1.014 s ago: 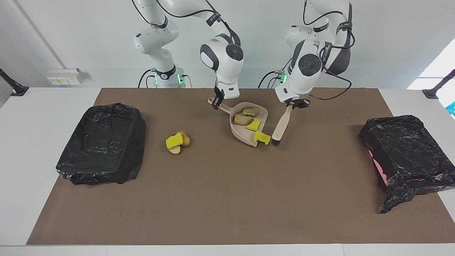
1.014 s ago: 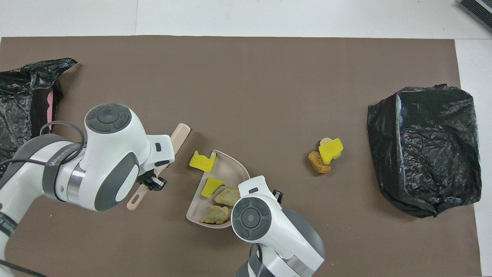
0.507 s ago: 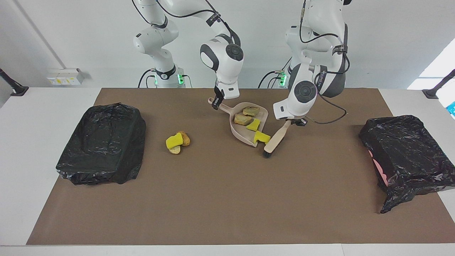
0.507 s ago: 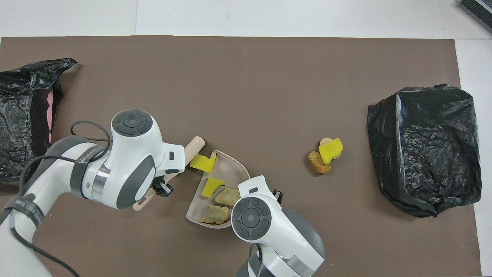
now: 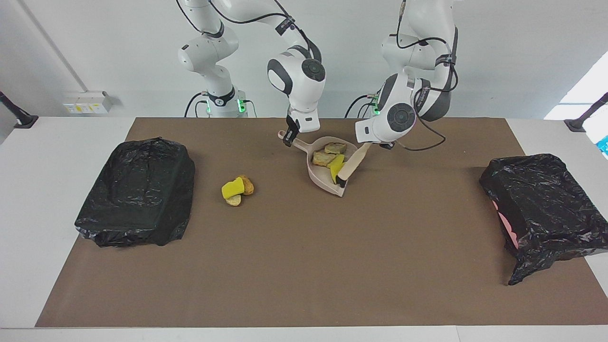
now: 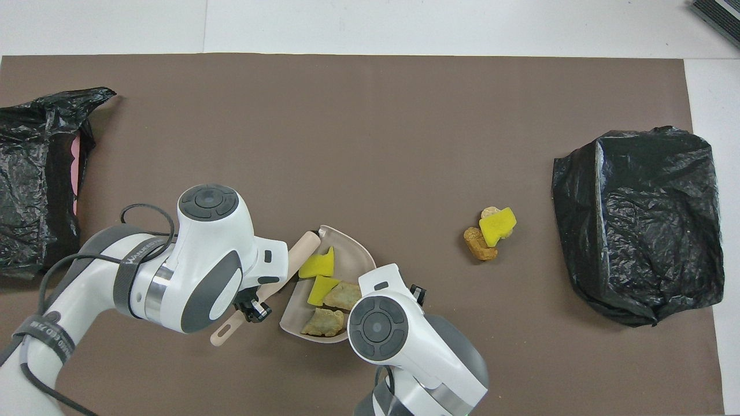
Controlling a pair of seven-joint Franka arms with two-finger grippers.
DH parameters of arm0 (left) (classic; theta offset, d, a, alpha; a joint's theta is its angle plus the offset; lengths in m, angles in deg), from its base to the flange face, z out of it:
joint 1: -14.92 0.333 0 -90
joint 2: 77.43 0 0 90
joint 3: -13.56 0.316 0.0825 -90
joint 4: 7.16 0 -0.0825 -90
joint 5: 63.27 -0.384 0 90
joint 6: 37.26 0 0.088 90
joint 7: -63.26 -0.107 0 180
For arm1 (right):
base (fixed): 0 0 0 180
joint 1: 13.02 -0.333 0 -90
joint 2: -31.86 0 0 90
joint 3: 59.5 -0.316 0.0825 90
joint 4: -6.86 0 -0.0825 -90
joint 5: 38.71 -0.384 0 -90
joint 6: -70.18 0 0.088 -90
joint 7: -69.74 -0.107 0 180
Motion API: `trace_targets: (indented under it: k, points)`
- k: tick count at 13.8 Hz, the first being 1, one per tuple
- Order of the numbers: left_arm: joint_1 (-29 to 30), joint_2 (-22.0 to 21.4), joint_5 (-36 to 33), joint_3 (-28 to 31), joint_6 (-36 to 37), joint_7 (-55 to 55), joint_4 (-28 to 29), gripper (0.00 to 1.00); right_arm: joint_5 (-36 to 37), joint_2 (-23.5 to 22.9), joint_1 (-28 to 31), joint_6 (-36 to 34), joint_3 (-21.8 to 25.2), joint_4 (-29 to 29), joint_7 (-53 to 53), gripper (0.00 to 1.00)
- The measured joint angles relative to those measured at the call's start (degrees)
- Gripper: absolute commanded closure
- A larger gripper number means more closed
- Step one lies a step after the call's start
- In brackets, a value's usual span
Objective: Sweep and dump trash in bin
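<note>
My right gripper (image 5: 288, 137) is shut on the handle of the beige dustpan (image 5: 317, 178), which rests on the brown mat close to the robots. In the pan lie two brown chunks (image 5: 335, 148) of trash and two yellow pieces (image 6: 317, 266). My left gripper (image 5: 380, 144) is shut on the beige brush (image 5: 354, 161), whose black bristles (image 5: 343, 179) sit at the pan's mouth against the yellow pieces. More trash, a yellow piece (image 5: 232, 188) with two tan-brown chunks (image 5: 247, 184), lies in a small heap on the mat toward the right arm's end.
A bin wrapped in a black bag (image 5: 135, 190) stands at the right arm's end of the table. A second black-bagged bin (image 5: 546, 209), with pink showing at its side, stands at the left arm's end. The brown mat (image 5: 304, 266) covers the table.
My left gripper swung the brush toward the dustpan and pushed the yellow piece from the pan's lip inside. The right gripper and the pan stayed put.
</note>
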Motion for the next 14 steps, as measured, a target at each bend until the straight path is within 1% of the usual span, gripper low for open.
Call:
trace_targets:
  k: [2, 5, 7, 9, 12, 14]
  points:
    - [1.79, 0.05, 0.00, 0.34, -1.84, 0.03, 0.13, 1.00, 0.00, -0.01, 0.04, 0.20, 0.01, 0.00, 0.00, 1.00]
    - [6.34, 0.44, -0.04, 0.71, -5.18, -0.03, 0.26, 1.00, 0.00, 0.09, 0.36, 0.27, 0.30, -0.20, 0.00, 1.00]
    - [8.28, 0.59, -0.59, 0.82, -6.50, -0.09, 0.28, 1.00, 0.00, 1.31, 2.61, -0.32, 0.90, -0.76, 0.00, 1.00]
    - [8.83, 0.64, -1.60, 0.90, -8.07, 0.46, 0.29, 1.00, 0.00, 3.29, 4.83, -1.26, 1.32, -1.02, 0.00, 1.00]
    - [9.52, 0.92, -3.22, 0.81, -8.82, 6.01, 0.29, 1.00, 0.10, 6.34, 7.45, -3.39, 1.50, -2.06, 0.83, 1.00]
    - [8.22, 0.95, -3.27, 0.15, -8.83, 13.37, 0.29, 1.00, 0.90, 8.20, 11.52, -6.27, 1.69, -4.59, 3.21, 1.00]
